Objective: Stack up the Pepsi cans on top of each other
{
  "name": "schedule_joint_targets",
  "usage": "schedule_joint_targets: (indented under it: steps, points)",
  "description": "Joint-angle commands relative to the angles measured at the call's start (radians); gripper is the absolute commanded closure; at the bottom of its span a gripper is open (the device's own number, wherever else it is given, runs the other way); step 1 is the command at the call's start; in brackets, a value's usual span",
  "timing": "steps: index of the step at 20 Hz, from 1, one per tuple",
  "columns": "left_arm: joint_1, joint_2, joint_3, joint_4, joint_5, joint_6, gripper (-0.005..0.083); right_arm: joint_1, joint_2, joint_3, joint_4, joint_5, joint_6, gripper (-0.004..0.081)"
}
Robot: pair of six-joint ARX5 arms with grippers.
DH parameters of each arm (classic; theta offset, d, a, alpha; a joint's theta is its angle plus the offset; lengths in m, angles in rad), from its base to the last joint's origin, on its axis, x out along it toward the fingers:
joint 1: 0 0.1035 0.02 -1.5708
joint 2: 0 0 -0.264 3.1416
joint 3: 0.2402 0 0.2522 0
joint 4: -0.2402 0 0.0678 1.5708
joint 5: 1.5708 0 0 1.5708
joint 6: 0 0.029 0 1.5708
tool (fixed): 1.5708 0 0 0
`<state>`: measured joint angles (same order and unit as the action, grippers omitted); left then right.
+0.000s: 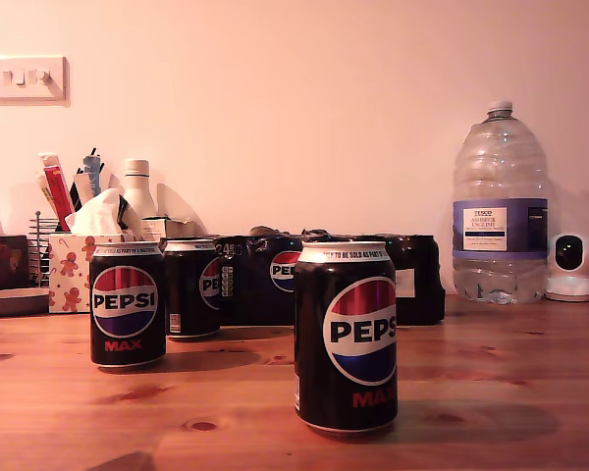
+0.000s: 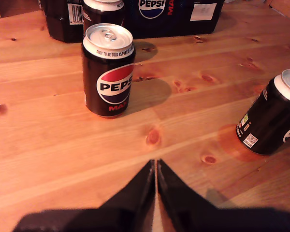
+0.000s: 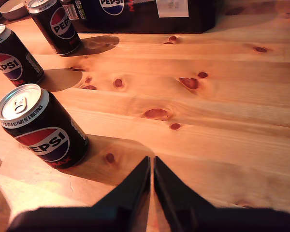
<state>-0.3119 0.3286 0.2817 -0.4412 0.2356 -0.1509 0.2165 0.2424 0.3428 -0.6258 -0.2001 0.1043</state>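
Observation:
Three Pepsi cans stand upright and apart on the wooden table point(image 1: 491, 383). The nearest can point(image 1: 346, 339) is in the middle of the exterior view. A second can point(image 1: 128, 304) stands further back toward the exterior view's left, and a third can point(image 1: 192, 287) is just behind it. My first gripper point(image 2: 155, 164) is shut on nothing, low over the table, a short way back from the second can point(image 2: 108, 70), with the nearest can point(image 2: 275, 113) off to one side. My second gripper point(image 3: 151, 162) is also shut and empty, close beside the nearest can point(image 3: 41, 125). Neither gripper shows in the exterior view.
A black shrink-wrapped Pepsi multipack point(image 1: 324, 275) lies behind the cans against the wall. A large clear water bottle point(image 1: 500, 206) and a small white camera point(image 1: 570, 267) stand at the exterior view's right. A tissue box point(image 1: 74, 270) and a utensil rack point(image 1: 49, 211) are at its left.

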Motion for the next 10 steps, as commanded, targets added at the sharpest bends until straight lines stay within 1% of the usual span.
schedule_joint_targets:
  steps: [1, 6, 10]
  points:
    - [-0.001, -0.003, -0.022, 0.068, -0.058, 0.053, 0.0793, -0.001, 0.008, -0.016, 0.285, 0.053, -0.055, 0.0782]
    - [-0.001, -0.003, -0.022, 0.068, -0.058, 0.053, 0.0793, -0.001, 0.008, -0.016, 0.285, 0.053, -0.061, 0.0782]
    - [-0.001, -0.003, -0.022, 0.069, -0.058, 0.053, 0.0793, -0.001, 0.008, -0.019, 0.303, 0.054, -0.086, 0.0782]
